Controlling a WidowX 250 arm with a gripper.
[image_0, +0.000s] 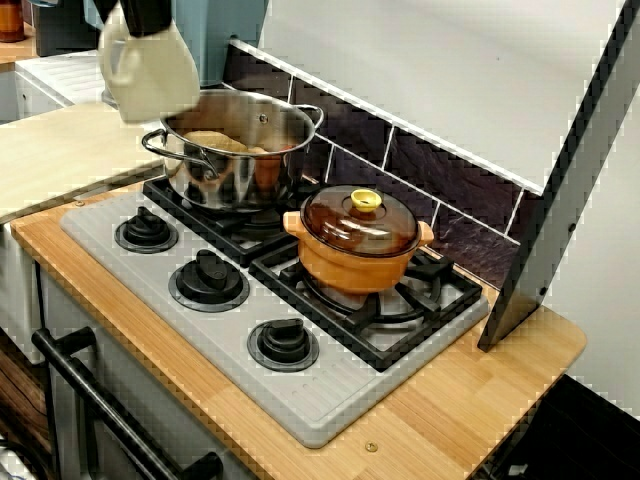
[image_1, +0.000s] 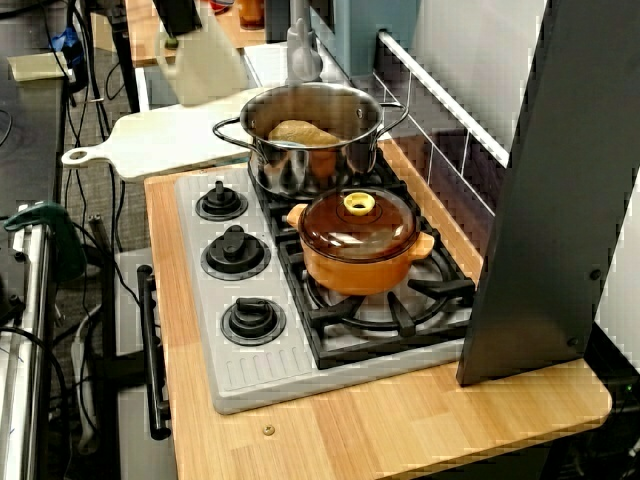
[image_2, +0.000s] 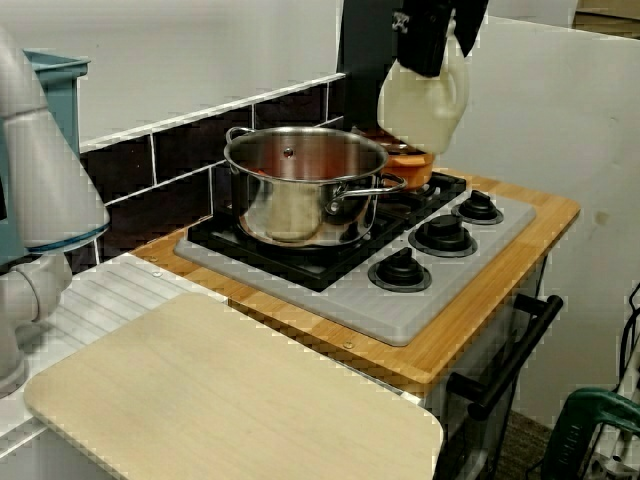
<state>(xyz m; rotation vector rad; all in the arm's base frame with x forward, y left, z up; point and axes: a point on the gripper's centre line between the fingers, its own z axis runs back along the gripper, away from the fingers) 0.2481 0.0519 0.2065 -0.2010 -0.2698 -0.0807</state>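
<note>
1. Your claw (image_2: 432, 55): clamped on a cream jug (image_2: 425, 100), which hangs under it in the air.
2. Steel pot (image_0: 240, 150): just below and beside your claw, on a burner, open-topped, with tan food (image_1: 303, 133) inside.
3. Black knobs (image_0: 208, 280): below your claw, in a row along the stove (image_0: 330, 400) front.
4. Orange pot (image_0: 358, 250): farther from your claw, past the steel pot, brown lid (image_0: 360, 220) seated on it.
5. Wooden board (image_2: 230, 400): just below and beside your claw, beside the stove.
</note>
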